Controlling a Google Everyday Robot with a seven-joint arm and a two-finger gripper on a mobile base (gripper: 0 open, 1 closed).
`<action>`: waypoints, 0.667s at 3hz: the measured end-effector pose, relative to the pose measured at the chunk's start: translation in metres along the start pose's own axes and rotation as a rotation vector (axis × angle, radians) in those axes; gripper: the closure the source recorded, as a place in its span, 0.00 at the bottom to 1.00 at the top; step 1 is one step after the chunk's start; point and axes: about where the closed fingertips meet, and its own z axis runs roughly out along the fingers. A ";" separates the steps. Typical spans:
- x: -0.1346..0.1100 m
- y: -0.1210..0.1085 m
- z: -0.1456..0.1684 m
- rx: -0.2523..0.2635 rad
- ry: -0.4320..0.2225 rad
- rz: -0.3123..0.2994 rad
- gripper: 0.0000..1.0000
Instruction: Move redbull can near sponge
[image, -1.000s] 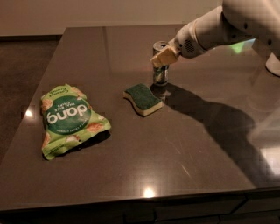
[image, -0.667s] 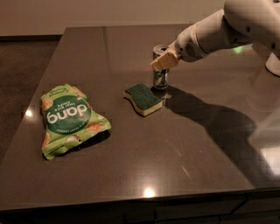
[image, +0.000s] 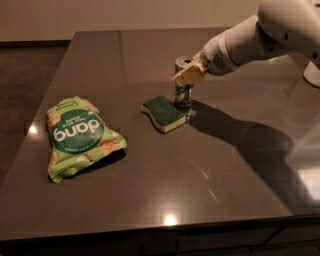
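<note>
Camera view takes in a dark table (image: 150, 200) with a green chip bag (image: 80, 136) lying flat on the left. Near the middle sits the sponge (image: 163, 113), green side up. The can (image: 183, 94) stands upright just beside its far right end. A white arm (image: 250, 40) reaches in from the right. Its gripper (image: 189, 75) is at the can's upper part, but I cannot tell whether it is holding the can.

The gripper (image: 189, 75) has sunk slightly with the redbull can (image: 183, 95), just beside the sponge (image: 163, 113).
</note>
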 end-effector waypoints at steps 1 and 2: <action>0.002 0.004 0.002 -0.023 0.002 -0.001 0.14; 0.004 0.005 0.006 -0.038 0.010 -0.002 0.00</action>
